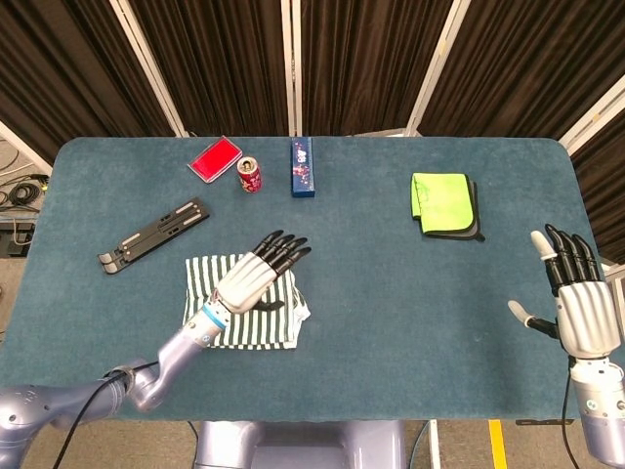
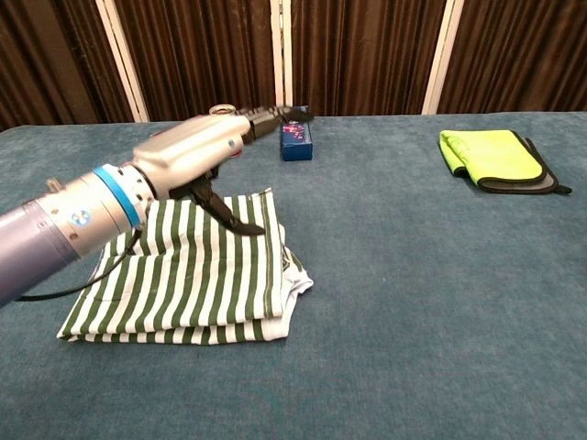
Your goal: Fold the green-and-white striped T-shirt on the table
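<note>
The green-and-white striped T-shirt (image 1: 256,327) (image 2: 197,275) lies folded into a rough rectangle on the blue table, left of centre near the front edge. My left hand (image 1: 258,274) (image 2: 204,151) hovers above the shirt's right part with fingers stretched out flat and the thumb hanging down; it holds nothing. My right hand (image 1: 576,293) is raised at the table's far right edge, palm down, fingers spread and empty, seen only in the head view.
A black folding stand (image 1: 154,234) lies left of the shirt. At the back stand a red case (image 1: 214,158), a soda can (image 1: 250,174) and a blue box (image 1: 303,167) (image 2: 295,142). A yellow-green cloth on a dark one (image 1: 444,203) (image 2: 497,158) lies at the right.
</note>
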### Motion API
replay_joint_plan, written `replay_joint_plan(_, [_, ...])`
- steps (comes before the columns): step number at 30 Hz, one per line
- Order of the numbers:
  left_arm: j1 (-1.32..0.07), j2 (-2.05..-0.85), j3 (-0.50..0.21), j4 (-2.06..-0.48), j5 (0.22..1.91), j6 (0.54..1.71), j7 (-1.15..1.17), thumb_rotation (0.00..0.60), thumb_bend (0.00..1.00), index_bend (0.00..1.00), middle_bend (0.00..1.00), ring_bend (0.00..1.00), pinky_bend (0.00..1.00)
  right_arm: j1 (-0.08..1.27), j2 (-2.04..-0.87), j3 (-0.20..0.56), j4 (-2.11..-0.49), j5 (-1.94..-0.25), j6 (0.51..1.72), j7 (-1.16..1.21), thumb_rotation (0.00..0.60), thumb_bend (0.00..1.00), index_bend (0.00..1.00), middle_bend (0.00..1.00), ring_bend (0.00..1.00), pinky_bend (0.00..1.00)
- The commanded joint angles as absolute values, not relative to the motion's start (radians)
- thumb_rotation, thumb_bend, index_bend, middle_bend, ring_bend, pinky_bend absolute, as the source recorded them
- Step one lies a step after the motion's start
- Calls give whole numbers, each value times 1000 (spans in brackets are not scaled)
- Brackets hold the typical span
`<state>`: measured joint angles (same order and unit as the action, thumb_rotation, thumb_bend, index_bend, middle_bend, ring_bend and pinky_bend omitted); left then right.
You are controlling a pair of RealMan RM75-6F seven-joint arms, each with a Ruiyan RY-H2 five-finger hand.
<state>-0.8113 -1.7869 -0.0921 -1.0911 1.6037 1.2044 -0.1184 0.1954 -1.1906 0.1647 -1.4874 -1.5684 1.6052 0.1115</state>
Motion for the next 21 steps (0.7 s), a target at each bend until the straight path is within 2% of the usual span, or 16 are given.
replay_joint_plan(1, [-771,-1638,-136,-1221,1580,1268,-60,600,0,0,0,0,0,194,-1191,162,-1490,-1572,1605,107,600,0,0,0,0,0])
replay_joint_plan(4, [-711,-1526,-142,-1336,1530,1293,5,600,0,0,0,0,0,195,-1192,160,-1490,-1573,1603,101,600,0,1,0,0,0])
replay_joint_plan(7, [-614,-1374,-115,-1535,1442,1311,148,600,0,0,0,0,0,196,-1194,157,-1488,-1574,1598,87,600,0,8,0,0,0])
replay_joint_plan(10, [-503,-1258,-76,-1696,1382,1400,290,600,0,0,0,0,0,197,-1193,153,-1493,-1564,1581,56,600,0,7,0,0,0])
replay_joint_plan(15, [-373,-1162,-15,-1806,1355,1508,334,600,0,0,0,0,0,198,-1190,152,-1506,-1552,1566,28,600,0,0,0,0,0])
replay_joint_plan(21, [-248,-1122,46,-1831,1358,1588,277,600,0,0,0,0,0,191,-1182,153,-1521,-1554,1578,3,600,0,0,0,0,0])
